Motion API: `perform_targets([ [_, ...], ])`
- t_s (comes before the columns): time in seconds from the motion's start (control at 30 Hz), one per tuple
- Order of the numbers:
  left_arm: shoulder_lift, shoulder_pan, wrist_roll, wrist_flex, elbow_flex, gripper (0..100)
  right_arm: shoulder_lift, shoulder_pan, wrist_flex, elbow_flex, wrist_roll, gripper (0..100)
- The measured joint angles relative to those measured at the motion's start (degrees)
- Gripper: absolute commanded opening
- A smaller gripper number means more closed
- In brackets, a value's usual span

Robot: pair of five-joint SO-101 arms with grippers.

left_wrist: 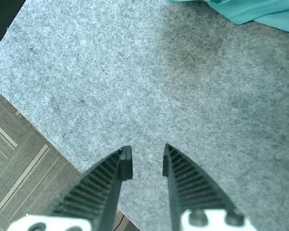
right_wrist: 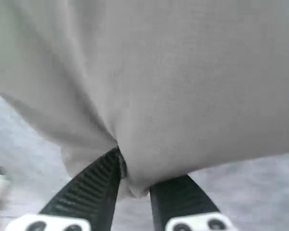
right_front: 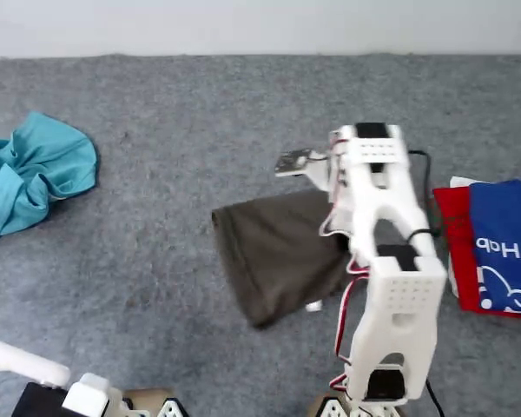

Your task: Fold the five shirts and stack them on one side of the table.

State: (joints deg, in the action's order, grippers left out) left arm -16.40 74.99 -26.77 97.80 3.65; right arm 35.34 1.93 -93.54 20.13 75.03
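A dark grey-brown shirt lies partly folded in the middle of the grey table cover. My right gripper is shut on a bunched edge of this shirt, and the cloth drapes over its fingers. In the high view the right gripper sits at the shirt's far right edge. A crumpled teal shirt lies at the far left. A folded blue shirt rests on a folded red shirt at the right edge. My left gripper hangs open over bare cover, with the teal shirt beyond it.
The left arm is raised at the front left corner. Just behind the left gripper the table cover ends and wooden floor shows. A pale wall runs along the back edge. Bare cover lies between the teal and grey-brown shirts.
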Motion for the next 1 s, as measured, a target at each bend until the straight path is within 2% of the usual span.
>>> perform_targets([
  [0.07, 0.0, 0.0, 0.0, 0.0, 0.0, 12, 0.0, -0.8, 5.7, 0.0, 3.8, 0.9],
  [0.17, 0.0, 0.0, 0.0, 0.0, 0.0, 12, 0.0, -0.4, 13.2, 0.0, 5.2, 0.9],
  [0.3, 0.0, 0.0, 0.0, 0.0, 0.0, 12, 0.0, 0.6, 15.9, -0.1, 5.5, 1.3],
  [0.37, 0.0, 0.0, 0.0, 0.0, 0.0, 12, 0.0, 1.1, 16.4, -0.1, 4.8, 4.6],
  [0.43, 0.0, 0.0, 0.0, 0.0, 0.0, 12, -1.7, 1.1, 16.3, -0.2, 1.8, 12.5],
  [0.57, 0.0, 0.0, 0.0, 0.0, 0.0, 12, -6.9, 1.8, 13.5, -0.1, -9.5, 22.8],
  [0.73, 0.0, 0.0, 0.0, 0.0, 0.0, 12, -12.3, 2.1, 8.1, -0.1, -28.7, 23.4],
  [1.0, 0.0, 0.0, 0.0, 0.0, 0.0, 12, -19.9, 9.6, -3.9, -0.1, -62.7, 23.4],
])
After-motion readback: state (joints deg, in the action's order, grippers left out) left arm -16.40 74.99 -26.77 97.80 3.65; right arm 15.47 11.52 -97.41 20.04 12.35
